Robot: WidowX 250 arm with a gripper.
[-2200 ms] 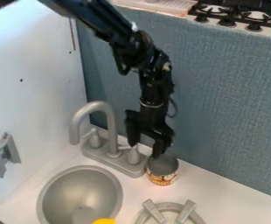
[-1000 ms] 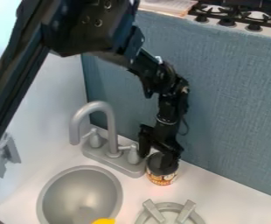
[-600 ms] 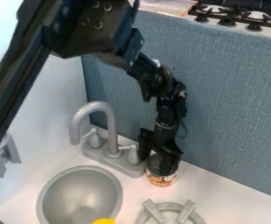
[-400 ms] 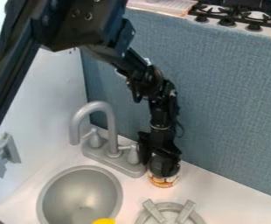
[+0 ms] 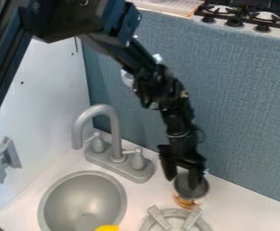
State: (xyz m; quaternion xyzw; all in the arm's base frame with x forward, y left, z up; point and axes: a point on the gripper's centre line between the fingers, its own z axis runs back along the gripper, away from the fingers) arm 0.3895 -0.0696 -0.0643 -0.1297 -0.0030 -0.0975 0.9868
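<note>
Clock hours run around the middle of the camera view, 12 at its top edge. The largest thing is the blue textured panel [image 5: 245,103], which stands upright from 12 round to 4 o'clock. The black robot arm [image 5: 121,45] comes in from 11 o'clock and slants down toward 5. A white wall [image 5: 52,90] rises at 9 to 10 o'clock, and the white counter [image 5: 233,207] spreads below, from 4 to 8.

The round grey sink basin [image 5: 82,198] is sunk into the counter at 7 o'clock. Beyond the panel, at 1 o'clock, sits a stove top [image 5: 245,16] with black grates and three dark knobs. The grey faucet [image 5: 113,126], with a handle on each side, stands at 1 o'clock from the basin, its spout curving over toward the left.

The black gripper [image 5: 181,179] hangs at 5 o'clock, its claw released: the fingers are spread, one outside the can's rim and the other reaching into its mouth. Whether either presses on the wall, I cannot tell. A round grey-rimmed piece [image 5: 147,222] with two raised bars lies between 5 and 6. The open can [image 5: 183,196] is on the counter at 5 o'clock, near those bars. A grey bracket [image 5: 5,158] is on the white wall at 8; a small yellow thing [image 5: 107,228] shows between 6 and 7.
</note>
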